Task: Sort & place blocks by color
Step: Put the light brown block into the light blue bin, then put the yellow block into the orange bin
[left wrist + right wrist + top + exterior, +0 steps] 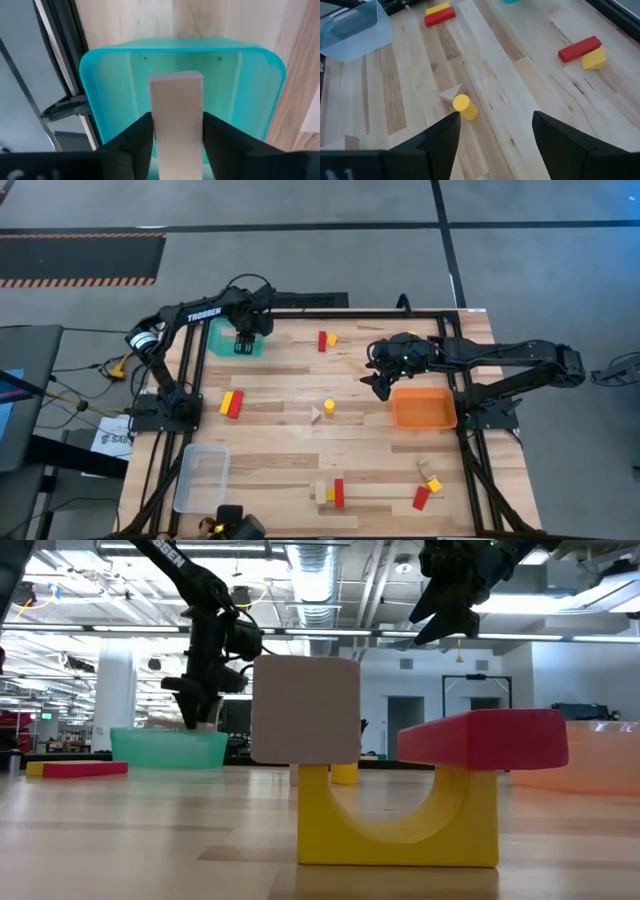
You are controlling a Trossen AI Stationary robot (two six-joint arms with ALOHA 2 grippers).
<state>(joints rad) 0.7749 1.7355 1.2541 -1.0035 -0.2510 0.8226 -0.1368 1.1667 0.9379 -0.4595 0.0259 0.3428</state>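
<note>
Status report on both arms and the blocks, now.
Left gripper over teal tray, fingers around pale wood block. Right gripper open, empty, above bare table. Nothing in the way.

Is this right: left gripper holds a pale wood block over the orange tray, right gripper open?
Not quite. The left gripper holds the pale wood block over the teal tray, not the orange tray; the left wrist view shows it. The right gripper is open.
</note>
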